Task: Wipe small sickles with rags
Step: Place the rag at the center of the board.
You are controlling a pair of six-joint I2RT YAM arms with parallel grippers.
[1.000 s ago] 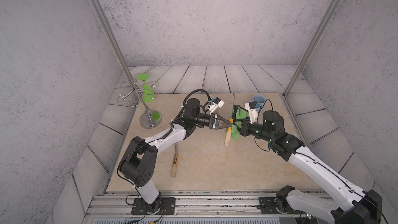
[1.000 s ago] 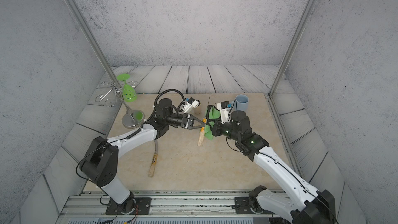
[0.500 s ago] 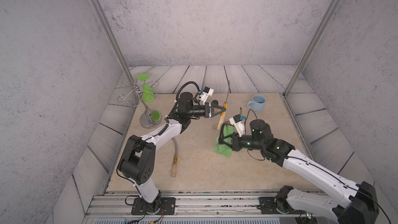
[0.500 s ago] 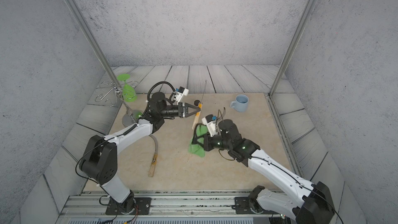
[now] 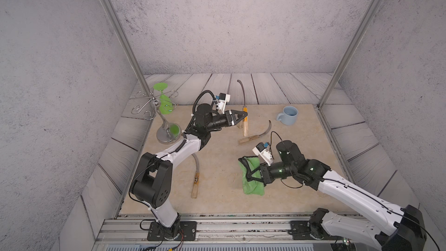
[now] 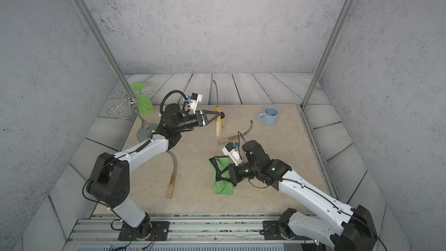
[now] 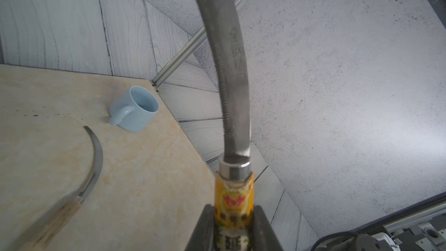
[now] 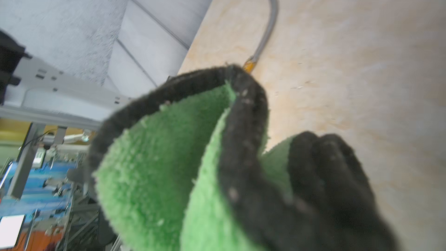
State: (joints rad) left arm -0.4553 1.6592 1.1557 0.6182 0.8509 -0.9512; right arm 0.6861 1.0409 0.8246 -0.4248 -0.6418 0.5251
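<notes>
My left gripper (image 5: 243, 117) (image 6: 216, 116) (image 7: 233, 225) is shut on the yellow-labelled handle of a small sickle (image 5: 245, 127) (image 6: 218, 129) (image 7: 233, 80). It holds the sickle roughly upright at the back middle, with the grey blade rising toward the back wall. My right gripper (image 5: 249, 173) (image 6: 218, 173) is shut on the green rag (image 5: 252, 187) (image 6: 223, 185) (image 8: 169, 165), which hangs above the table front right of centre. The cloth hides its fingers in the right wrist view. A second sickle (image 5: 255, 136) (image 6: 237, 135) (image 7: 93, 162) lies between the arms. A third sickle (image 5: 196, 179) (image 6: 172, 182) (image 8: 268, 20) lies by the left arm.
A pale blue mug (image 5: 288, 115) (image 6: 270, 115) (image 7: 135, 109) stands at the back right of the beige tabletop. A chrome glass rack (image 5: 167, 134) with a green goblet (image 5: 166, 105) stands at the back left. Metal frame posts rise at both back corners.
The two grippers met mid-table with the rag at the sickle. Now the right one has drawn forward and down with the rag, and the left has carried its sickle back and upright.
</notes>
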